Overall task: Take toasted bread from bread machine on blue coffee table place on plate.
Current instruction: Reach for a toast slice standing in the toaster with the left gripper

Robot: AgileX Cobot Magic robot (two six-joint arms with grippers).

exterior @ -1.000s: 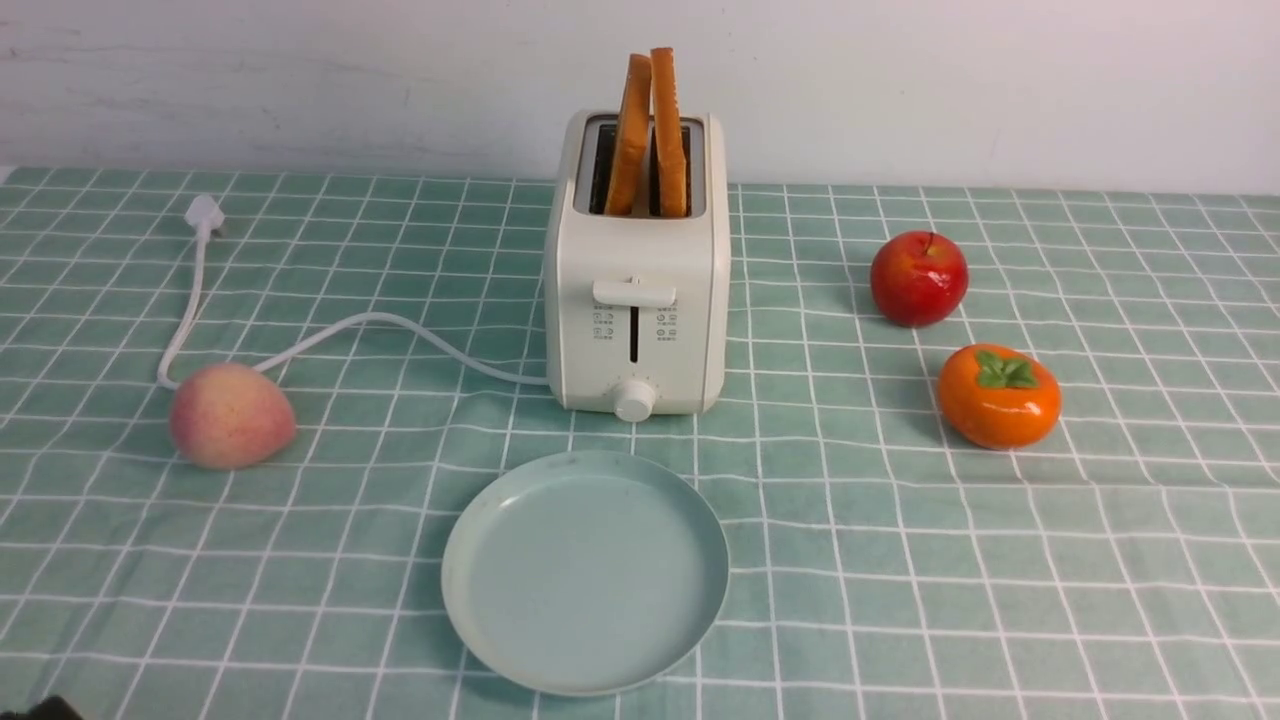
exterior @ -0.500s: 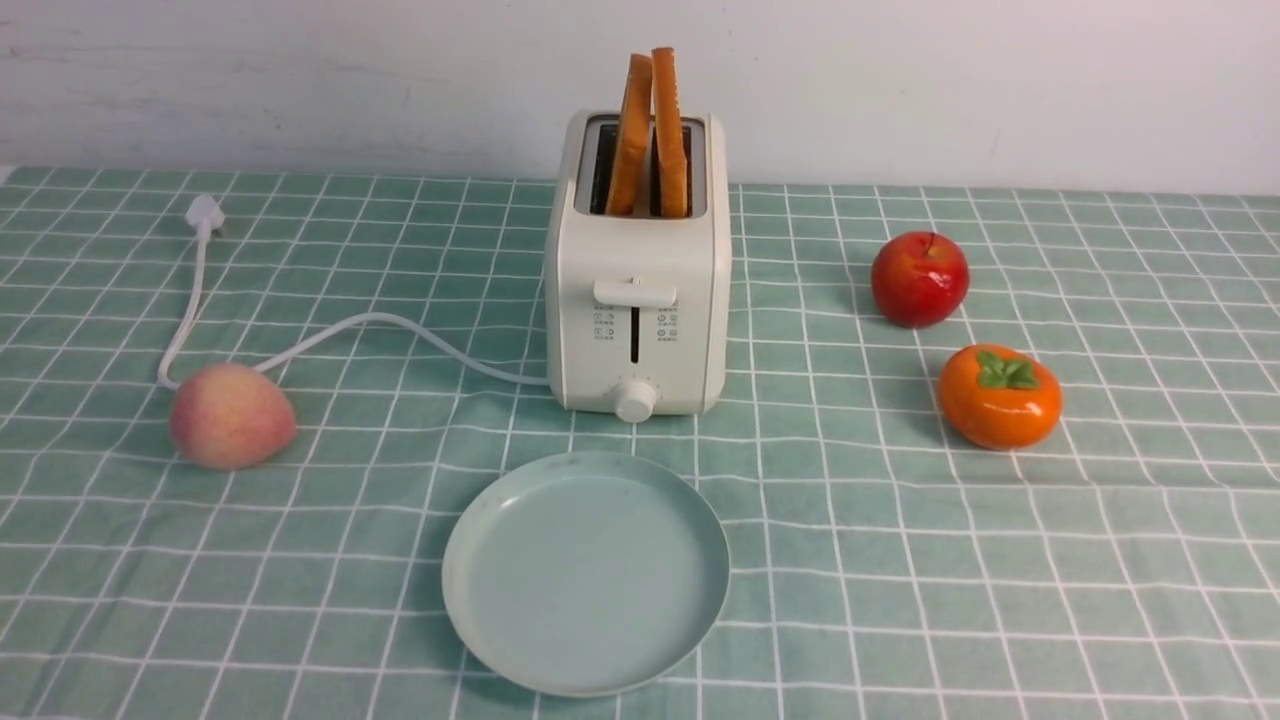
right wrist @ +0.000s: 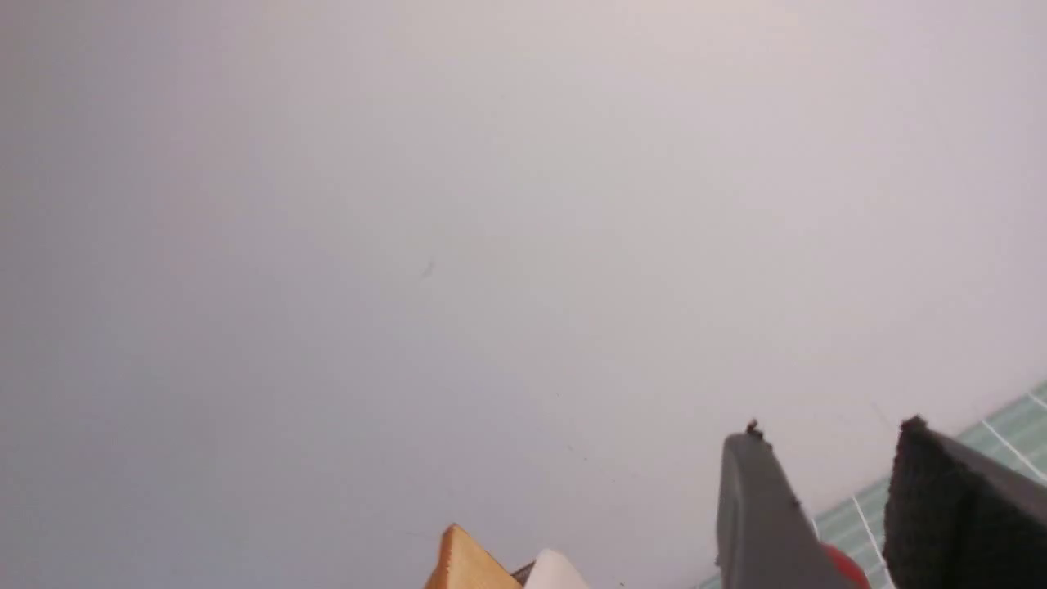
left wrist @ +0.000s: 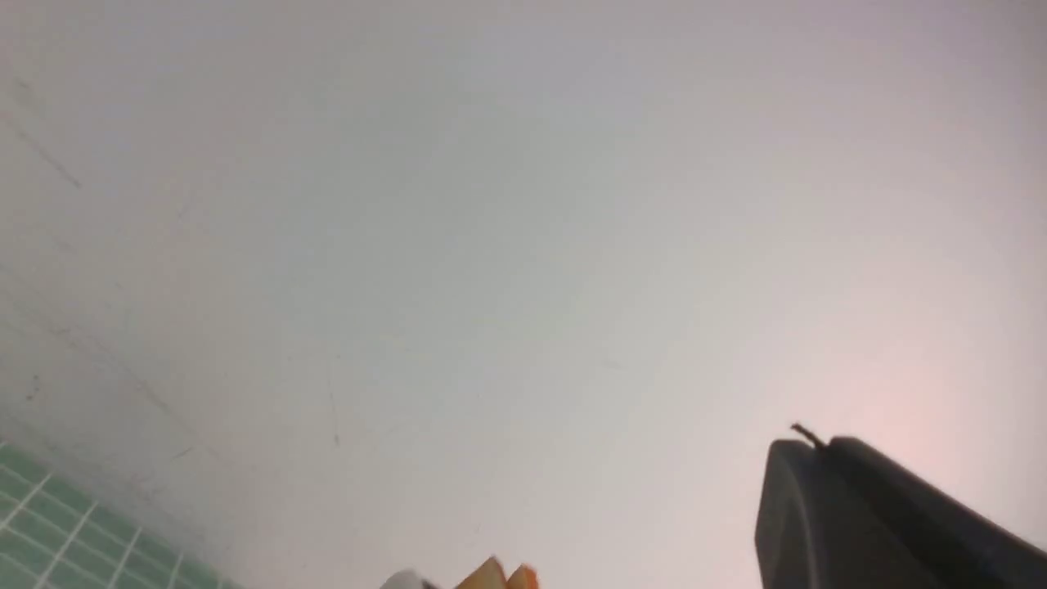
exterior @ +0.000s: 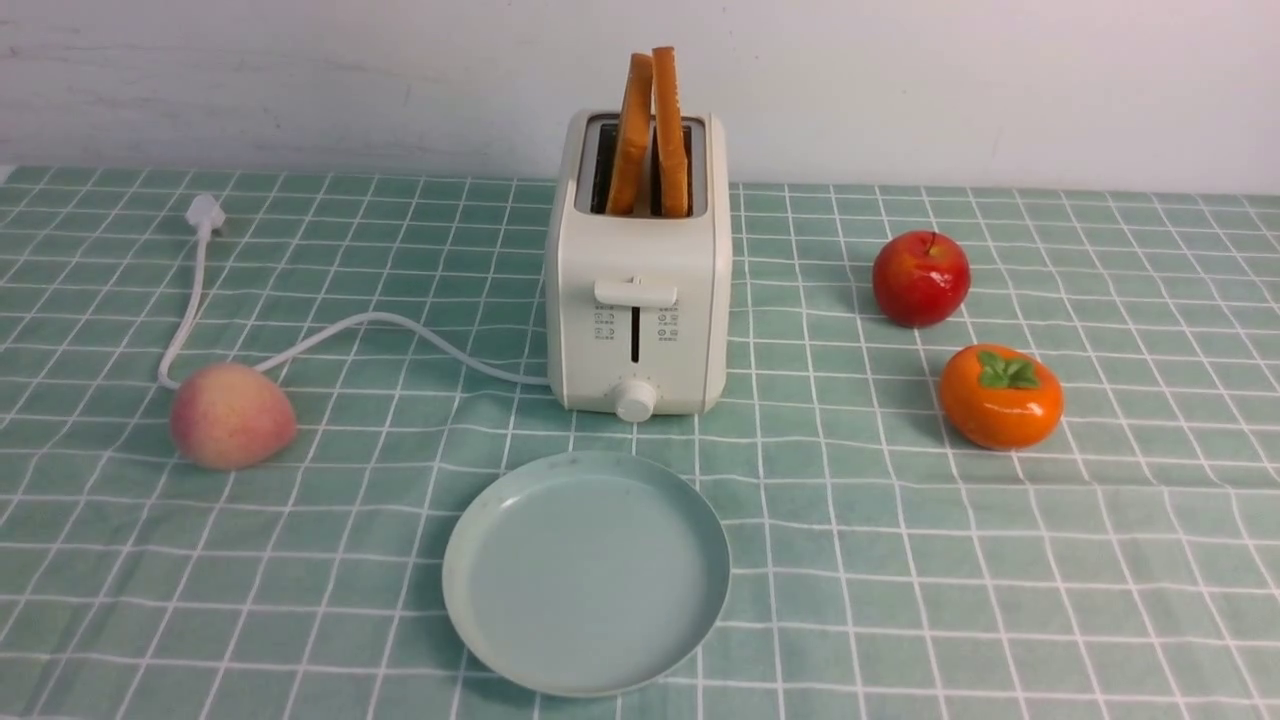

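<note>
On the checked table [exterior: 1000,560], toast [exterior: 650,130] is standing in the toaster [exterior: 636,300], nothing lifted yet.
Both empty and well away from the toast, the left gripper [left wrist: 806,450] is sitting closed, the right gripper [right wrist: 830,438] gaping partway; next, one is needing to straddle a slice's top edge before carrying it to the plate [exterior: 585,570].

Mock kitchen setup: bread machine [exterior: 636,300] and plate [exterior: 585,572] on the blue coffee table [exterior: 900,560]; bare wall [exterior: 300,80] behind.

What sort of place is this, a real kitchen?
Probably a staged tabletop set-up rather than a lived-in kitchen: the toaster holding toast has its plug lying loose on the checked tablecloth, with only a bare white wall behind.
</note>
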